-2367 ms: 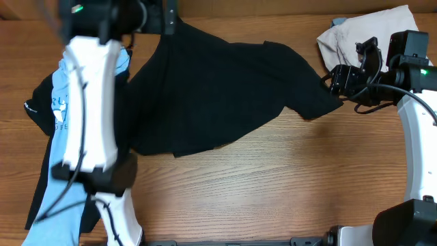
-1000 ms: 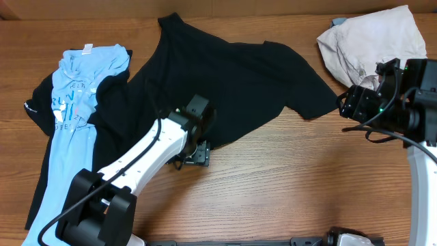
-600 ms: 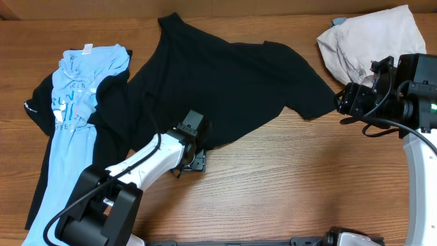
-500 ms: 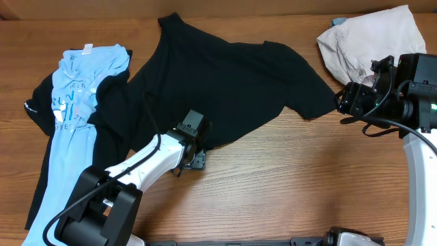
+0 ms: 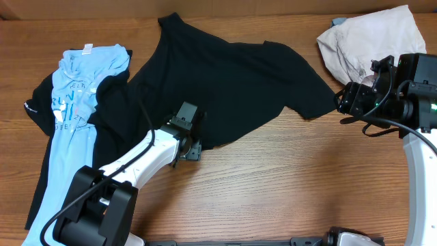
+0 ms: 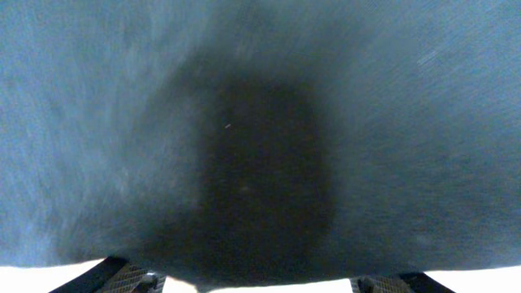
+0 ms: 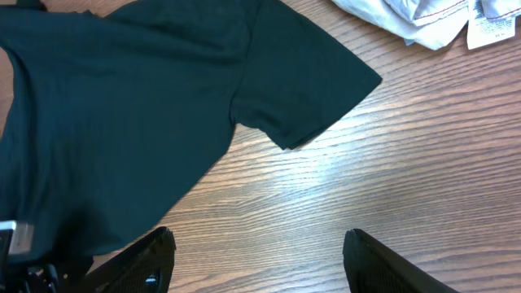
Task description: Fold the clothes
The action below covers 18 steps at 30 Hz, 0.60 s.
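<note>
A wooden table (image 5: 293,184) seen from above, with a black shirt (image 5: 232,82) spread flat across its far half. In the last half second the left gripper (image 5: 189,141) has moved only a little at the near hem of the shirt; its own camera now shows only blurred dark cloth, with its fingers (image 6: 122,277) peeking out at the two bottom corners, set wide apart and not yet closed on anything. The shirt's outline has not shifted over that time, so nothing has been lifted; this looks like the reach for a first fold, with the pinch of the hem to come.

The right gripper (image 7: 259,264) has barely moved; it hangs over the wood just beside the sleeve (image 5: 317,99), jaws spread and empty.

The shirt's longest stretch runs side to side with a slight slant; the sleeve points right, towards the right gripper; one corner points to the far edge; the left part disappears under a blue tee (image 5: 75,102). I cannot tell where the collar lies. A pale crumpled garment (image 5: 369,37) sits in the far right corner.
</note>
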{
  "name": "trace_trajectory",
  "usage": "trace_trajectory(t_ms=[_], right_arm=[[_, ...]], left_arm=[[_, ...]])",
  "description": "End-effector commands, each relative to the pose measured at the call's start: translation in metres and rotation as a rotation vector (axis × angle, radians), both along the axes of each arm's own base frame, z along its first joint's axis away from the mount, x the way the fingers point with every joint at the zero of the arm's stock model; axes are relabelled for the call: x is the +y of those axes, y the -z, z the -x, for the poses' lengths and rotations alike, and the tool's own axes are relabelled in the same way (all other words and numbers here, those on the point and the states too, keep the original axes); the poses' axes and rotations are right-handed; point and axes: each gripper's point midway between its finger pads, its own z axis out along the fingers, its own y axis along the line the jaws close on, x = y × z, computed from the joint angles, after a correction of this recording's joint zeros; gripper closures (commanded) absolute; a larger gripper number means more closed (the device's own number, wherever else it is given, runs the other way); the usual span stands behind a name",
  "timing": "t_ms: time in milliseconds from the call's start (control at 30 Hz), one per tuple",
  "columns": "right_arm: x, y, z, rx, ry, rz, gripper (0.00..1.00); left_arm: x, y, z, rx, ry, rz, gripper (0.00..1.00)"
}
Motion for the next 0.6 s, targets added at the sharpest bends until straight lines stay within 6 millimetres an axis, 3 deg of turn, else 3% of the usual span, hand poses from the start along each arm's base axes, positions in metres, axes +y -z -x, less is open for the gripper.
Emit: trace_trajectory(t_ms=[0,233,467,567], right_arm=[[0.000,0.001,-0.001,-0.003,0.003,0.005,0.30],[0.000,0.000,-0.001,-0.006,0.003,0.006,0.30],[0.000,0.000,-0.002,-0.007,0.003,0.006,0.30],[0.000,0.000,-0.002,-0.007,0.003,0.006,0.30]], left_arm=[[-0.004,-0.016,-0.017,-0.066,0.050,0.005,0.30],[-0.015,-0.015,-0.017,-0.059,0.088,0.061,0.31],[-0.021,-0.009,-0.004,-0.010,0.101,0.107,0.46],[-0.017,-0.004,0.002,0.009,0.099,0.093,0.46]])
